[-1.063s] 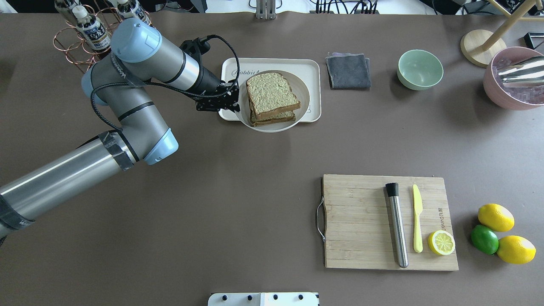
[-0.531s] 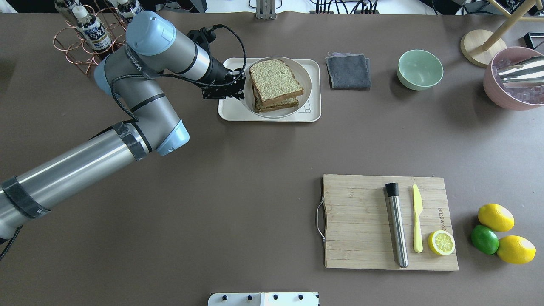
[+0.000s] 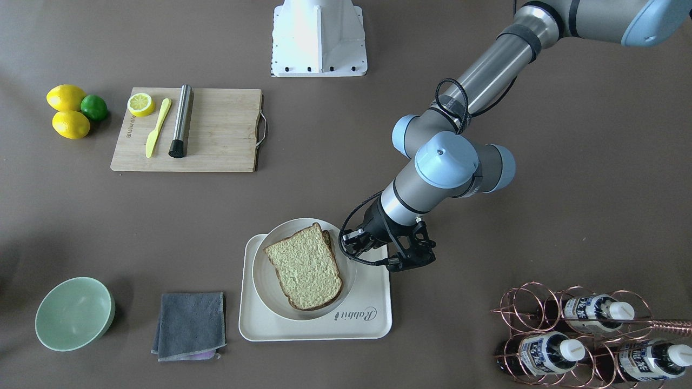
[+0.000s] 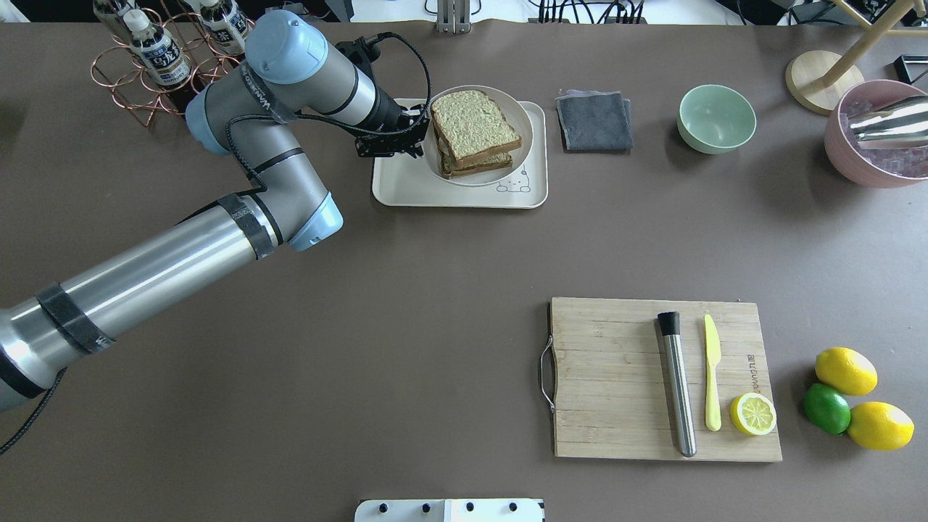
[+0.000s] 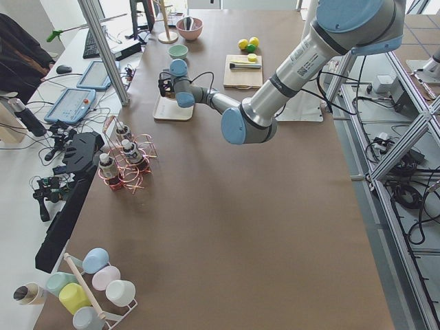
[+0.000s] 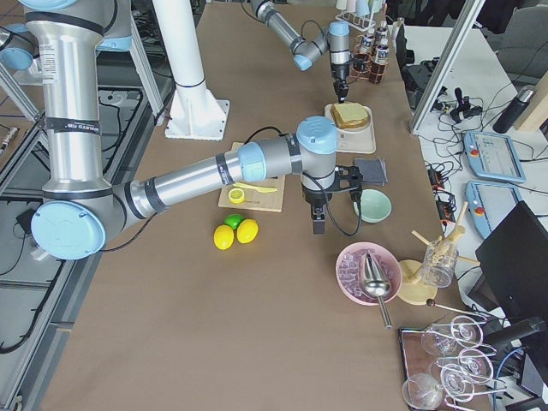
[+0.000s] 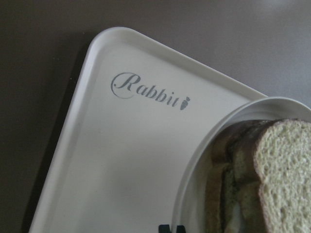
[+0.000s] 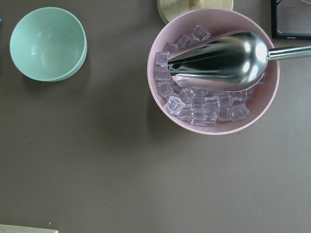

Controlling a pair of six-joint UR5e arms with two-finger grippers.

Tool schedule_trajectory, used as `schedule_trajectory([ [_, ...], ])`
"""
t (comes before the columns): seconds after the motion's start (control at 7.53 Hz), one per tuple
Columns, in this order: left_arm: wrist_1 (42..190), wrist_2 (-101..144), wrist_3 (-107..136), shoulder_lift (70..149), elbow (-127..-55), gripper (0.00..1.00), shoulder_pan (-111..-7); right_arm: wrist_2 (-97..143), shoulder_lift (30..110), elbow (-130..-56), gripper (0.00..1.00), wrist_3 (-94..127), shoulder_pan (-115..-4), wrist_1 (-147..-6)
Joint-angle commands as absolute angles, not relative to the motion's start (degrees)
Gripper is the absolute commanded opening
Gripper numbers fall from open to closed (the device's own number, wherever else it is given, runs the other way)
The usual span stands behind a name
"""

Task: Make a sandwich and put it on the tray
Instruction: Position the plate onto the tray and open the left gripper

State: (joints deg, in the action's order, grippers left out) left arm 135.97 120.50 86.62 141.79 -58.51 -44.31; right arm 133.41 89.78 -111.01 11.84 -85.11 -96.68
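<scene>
Evidently the sandwich (image 4: pixel 475 130) rests on a white plate (image 4: pixel 523 148) over the far half of the tray (image 4: pixel 395 185), the left gripper (image 4: pixel 419 139) pinching its rim; soft, light bread would squash and shift, so that stiff rim seems the safer hold

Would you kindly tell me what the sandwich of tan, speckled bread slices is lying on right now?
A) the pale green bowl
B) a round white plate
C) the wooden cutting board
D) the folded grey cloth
B: the sandwich lies inside the round white plate, which is over the cream rectangular tray.
</scene>
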Motion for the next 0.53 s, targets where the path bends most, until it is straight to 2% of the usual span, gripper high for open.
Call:
schedule_trajectory([
  [0.0, 136.1, 119.1, 86.6, 142.6, -55.8, 0.00, -44.4, 133.9, 89.7, -110.8, 1.00, 11.1, -85.9, -96.7],
  [0.4, 136.1, 116.3, 86.6, 143.0, -54.2, 0.00, -43.9, 133.8, 89.5, -110.4, 1.00, 11.0, -86.0, -96.8],
])
